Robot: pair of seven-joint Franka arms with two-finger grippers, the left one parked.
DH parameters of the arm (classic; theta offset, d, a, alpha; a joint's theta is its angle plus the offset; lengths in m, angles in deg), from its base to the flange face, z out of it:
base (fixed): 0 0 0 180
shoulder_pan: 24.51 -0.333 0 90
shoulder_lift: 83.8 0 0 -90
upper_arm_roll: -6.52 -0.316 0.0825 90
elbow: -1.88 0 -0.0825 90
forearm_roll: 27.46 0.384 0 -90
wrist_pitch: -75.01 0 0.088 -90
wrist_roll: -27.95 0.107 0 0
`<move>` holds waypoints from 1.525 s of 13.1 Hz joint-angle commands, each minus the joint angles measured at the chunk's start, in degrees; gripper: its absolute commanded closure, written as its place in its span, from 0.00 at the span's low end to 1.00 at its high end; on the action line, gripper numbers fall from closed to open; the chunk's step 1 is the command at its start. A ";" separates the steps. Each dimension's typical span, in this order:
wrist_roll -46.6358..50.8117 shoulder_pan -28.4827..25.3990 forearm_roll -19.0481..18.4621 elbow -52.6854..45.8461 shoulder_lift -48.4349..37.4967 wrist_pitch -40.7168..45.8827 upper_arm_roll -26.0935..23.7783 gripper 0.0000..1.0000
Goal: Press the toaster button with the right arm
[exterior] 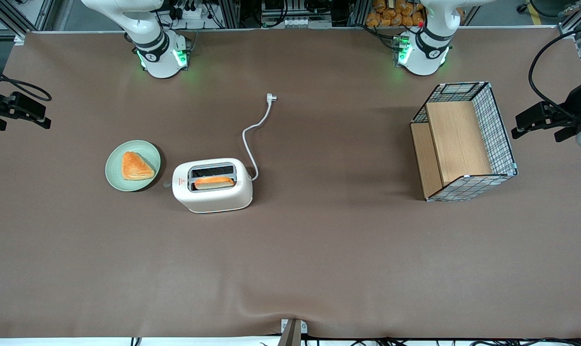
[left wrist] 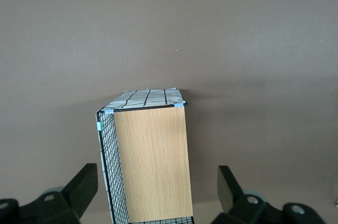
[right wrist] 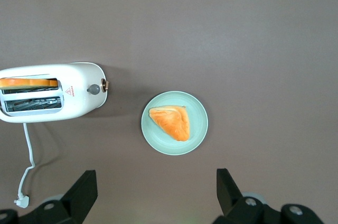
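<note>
The cream-white toaster (exterior: 212,185) stands on the brown table with a slice of bread in the slot nearer the front camera. Its tiny grey button (exterior: 167,183) juts from the short end by the red triangle sticker, facing the plate. In the right wrist view the toaster (right wrist: 53,92) and its button (right wrist: 104,84) show from high above. My right gripper (right wrist: 157,195) is open and empty, well above the table and apart from the toaster. In the front view both arms' bases show.
A green plate (exterior: 115,179) with a triangular pastry (exterior: 136,166) sits beside the toaster's button end. The white cord and plug (exterior: 271,98) run from the toaster away from the front camera. A wire basket with wooden boards (exterior: 463,142) stands toward the parked arm's end.
</note>
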 commanded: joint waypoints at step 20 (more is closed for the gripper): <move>-1.70 0.22 2.37 0.22 4.55 0.67 -0.54 0.00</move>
